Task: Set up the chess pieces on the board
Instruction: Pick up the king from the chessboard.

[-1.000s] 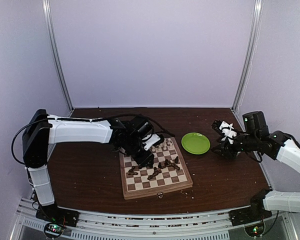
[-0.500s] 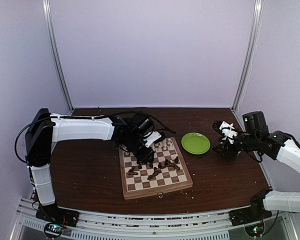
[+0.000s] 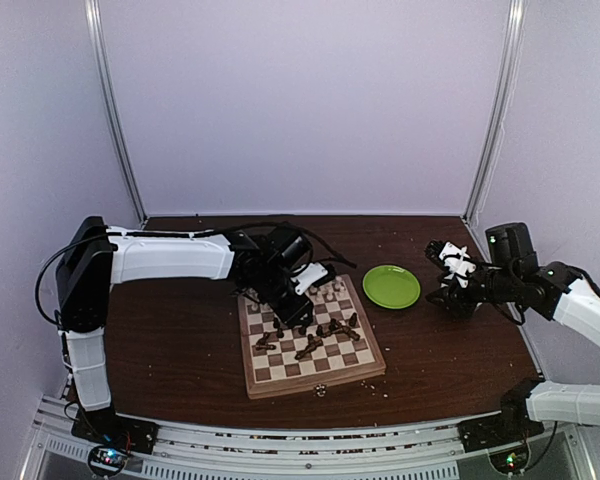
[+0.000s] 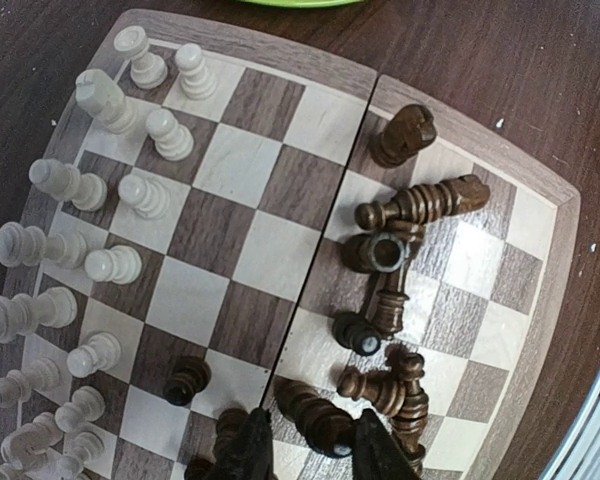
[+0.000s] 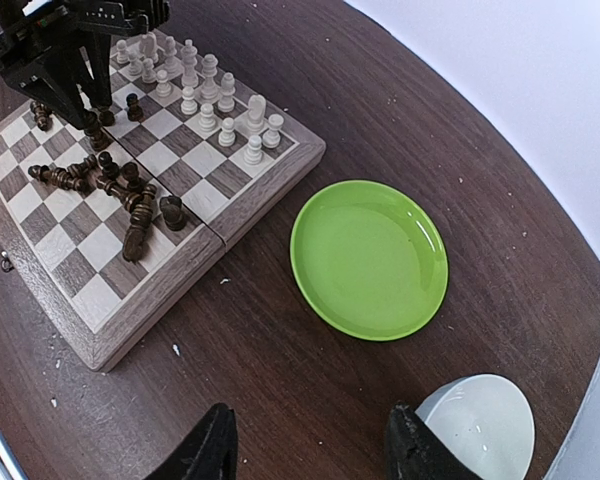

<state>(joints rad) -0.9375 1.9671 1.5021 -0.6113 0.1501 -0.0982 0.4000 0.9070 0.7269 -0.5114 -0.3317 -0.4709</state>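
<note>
The board (image 3: 270,372) lies on the tabletop (image 3: 180,350) in front of the arms, turned slightly so that its near edge rises to the right. Its fold seam runs left to right, and the small clasp (image 3: 323,390) sits on the near edge.

The pale pieces (image 5: 208,95) stand upright in two rows along the far half, long axes vertical. Most dark pieces (image 4: 400,260) lie tipped over in a loose heap on the near half, long axes flat on the squares and pointing different ways. One long dark piece (image 4: 420,205) lies crosswise to the seam. A dark pawn (image 4: 185,378) stands upright beside the heap.

The left arm (image 3: 170,258) reaches level from its raised shoulder across to the board, wrist bent down. The left claw (image 4: 313,450) points straight down over the edge of the heap. Its fingers (image 4: 250,450) stand close either side of a dark piece (image 4: 310,420), which stands nearly upright, leaning a little, head toward the right finger. Whether they press on it I cannot tell.

The right arm (image 3: 570,295) is folded back at the right side, well apart from the board. The right claw (image 5: 310,450) hangs above bare tabletop with its jaws wide and nothing between them. A green plate (image 5: 368,260) lies between it and the board, and a white bowl (image 5: 480,425) sits just beside one finger.
</note>
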